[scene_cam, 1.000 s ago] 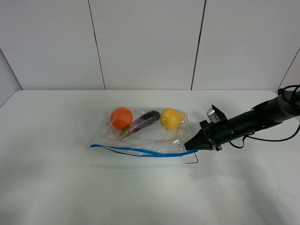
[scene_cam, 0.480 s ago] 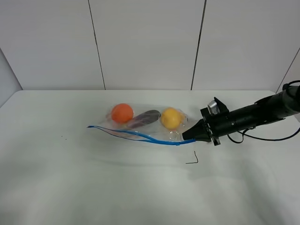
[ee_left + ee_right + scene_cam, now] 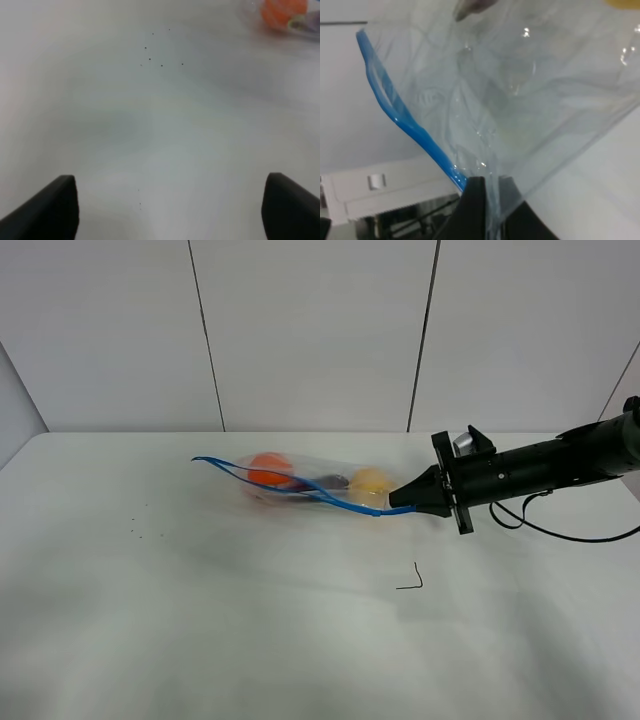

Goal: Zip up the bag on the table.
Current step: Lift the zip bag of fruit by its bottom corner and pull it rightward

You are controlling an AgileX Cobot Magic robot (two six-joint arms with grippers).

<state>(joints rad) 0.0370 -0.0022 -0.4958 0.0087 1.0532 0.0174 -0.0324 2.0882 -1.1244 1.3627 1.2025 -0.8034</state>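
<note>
So the right gripper (image 3: 400,502) is pinched shut on one end of the bag (image 3: 300,478), lifting it near the far edge of the table (image 3: 200,620), but the blue zipper strip (image 3: 330,500) gapes apart, so all the zipping is left, and the left gripper (image 3: 170,202) is wide open, holding nothing.

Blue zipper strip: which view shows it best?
Exterior high: the whole zipper strip shows, from its free end to the right gripper pinching its corner. Right wrist shows it from the grip to its far end, but foreshortened. Left wrist shows at most a sliver of it, with the orange and the end of the eggplant.
</note>
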